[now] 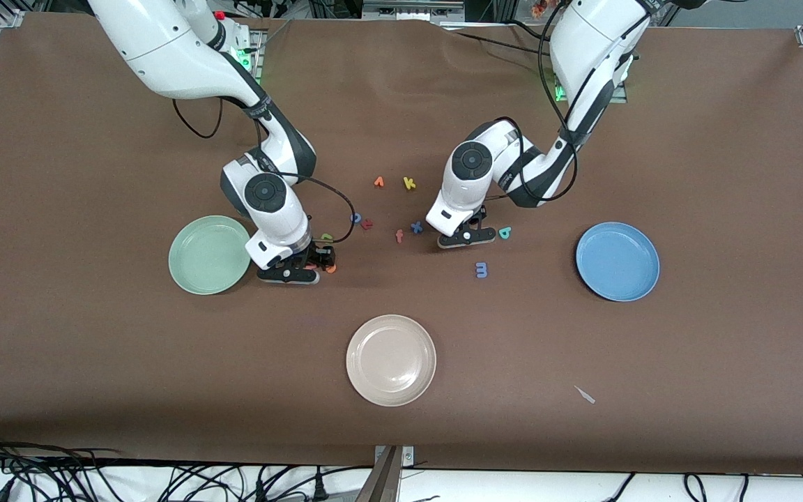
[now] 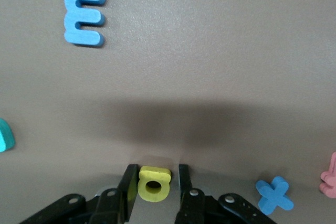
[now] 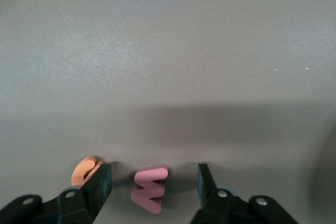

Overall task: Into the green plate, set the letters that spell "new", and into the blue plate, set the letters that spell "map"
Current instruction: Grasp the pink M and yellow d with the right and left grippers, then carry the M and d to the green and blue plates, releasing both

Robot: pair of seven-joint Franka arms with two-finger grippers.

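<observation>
Brown cloth covers the table, and the green plate (image 1: 210, 254) and blue plate (image 1: 617, 261) both lie bare, so nothing is sorted yet. Down on the cloth, the left gripper (image 2: 155, 184) is closing around the yellow "a" (image 2: 154, 183), while the right gripper (image 3: 152, 187), jaws apart, straddles the salmon "w" (image 3: 150, 188), the orange "e" (image 3: 86, 170) just outside one finger. The blue "m" (image 1: 482, 269) and teal "p" (image 1: 505, 232) wait near the left gripper.

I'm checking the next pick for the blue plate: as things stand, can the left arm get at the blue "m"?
Probably yes, once free. The blue "m" lies bare on the table with nothing beside it, close to the left gripper. But that gripper's fingers already flank the yellow "a", so that letter would likely go first.
</observation>
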